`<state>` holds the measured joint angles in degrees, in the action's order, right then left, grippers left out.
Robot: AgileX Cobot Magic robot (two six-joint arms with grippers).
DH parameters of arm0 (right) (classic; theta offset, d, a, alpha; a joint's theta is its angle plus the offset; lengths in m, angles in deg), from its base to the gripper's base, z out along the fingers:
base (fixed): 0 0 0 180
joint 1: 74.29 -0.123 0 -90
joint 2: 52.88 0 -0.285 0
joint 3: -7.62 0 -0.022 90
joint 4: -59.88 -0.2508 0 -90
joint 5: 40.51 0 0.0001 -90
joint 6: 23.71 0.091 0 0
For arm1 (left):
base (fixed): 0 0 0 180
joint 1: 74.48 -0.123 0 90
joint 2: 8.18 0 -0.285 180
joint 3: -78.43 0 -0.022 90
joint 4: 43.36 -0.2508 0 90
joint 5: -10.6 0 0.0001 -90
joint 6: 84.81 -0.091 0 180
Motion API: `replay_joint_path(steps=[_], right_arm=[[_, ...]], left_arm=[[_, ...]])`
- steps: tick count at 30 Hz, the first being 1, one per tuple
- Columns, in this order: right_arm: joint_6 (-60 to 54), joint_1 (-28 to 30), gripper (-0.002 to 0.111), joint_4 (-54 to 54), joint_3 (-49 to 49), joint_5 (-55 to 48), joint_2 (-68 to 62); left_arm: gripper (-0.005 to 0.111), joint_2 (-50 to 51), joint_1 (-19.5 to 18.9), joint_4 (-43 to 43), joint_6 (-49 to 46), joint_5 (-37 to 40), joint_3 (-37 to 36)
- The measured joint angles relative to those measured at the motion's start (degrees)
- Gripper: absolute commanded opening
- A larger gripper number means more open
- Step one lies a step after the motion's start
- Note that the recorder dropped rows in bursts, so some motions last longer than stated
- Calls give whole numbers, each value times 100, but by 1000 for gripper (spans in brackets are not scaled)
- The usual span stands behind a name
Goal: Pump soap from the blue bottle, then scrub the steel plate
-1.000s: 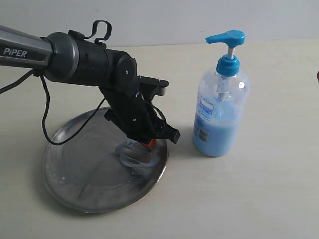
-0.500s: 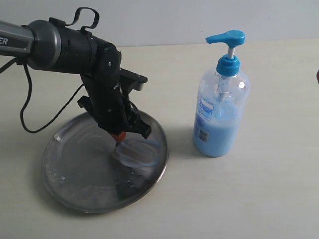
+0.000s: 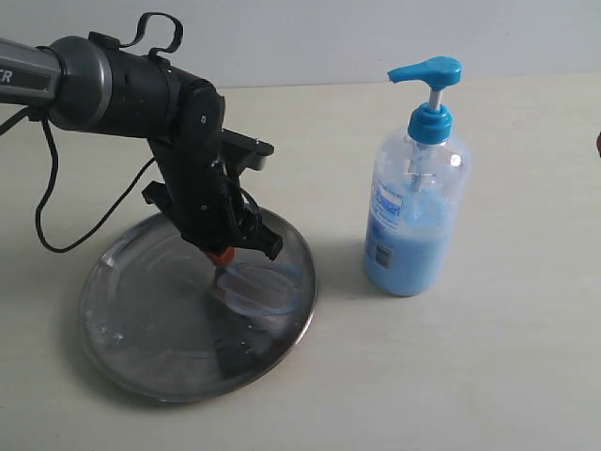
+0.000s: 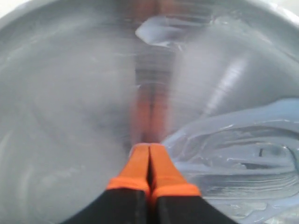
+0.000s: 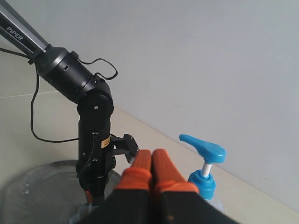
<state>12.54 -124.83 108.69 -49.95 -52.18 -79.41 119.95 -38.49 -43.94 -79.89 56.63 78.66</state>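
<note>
The steel plate (image 3: 141,329) lies on the table at the left, smeared with a film of light blue soap (image 3: 263,287) on its right half. My left gripper (image 3: 223,260) is shut, orange tips pointing down onto the plate at the soap's edge. The left wrist view shows the left gripper (image 4: 149,147) pressed to the plate (image 4: 56,116) beside the smeared soap (image 4: 233,158), with another blob (image 4: 161,30) farther off. The blue bottle (image 3: 416,211) stands upright to the right of the plate. My right gripper (image 5: 152,156) is shut and empty, held high, facing the bottle's pump head (image 5: 203,147).
A black cable (image 3: 56,225) loops down from the left arm (image 3: 122,89). A pale wall (image 3: 329,38) backs the table's far edge. A dark red object (image 3: 598,143) peeks in at the right border.
My left gripper has swept leftward across the plate from its right rim toward the middle, spreading the soap, then nearly stopped. The bottle has not moved.
</note>
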Motion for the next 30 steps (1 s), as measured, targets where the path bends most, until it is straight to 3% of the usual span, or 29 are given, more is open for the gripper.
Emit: replay_joint_path(steps=[22,30], right_arm=[[0,0,0,57,0,0,0],[0,0,0,57,0,0,0]], left_arm=[[0,119,0,555,-147,378,45],[0,119,319,569,-367,437,45]])
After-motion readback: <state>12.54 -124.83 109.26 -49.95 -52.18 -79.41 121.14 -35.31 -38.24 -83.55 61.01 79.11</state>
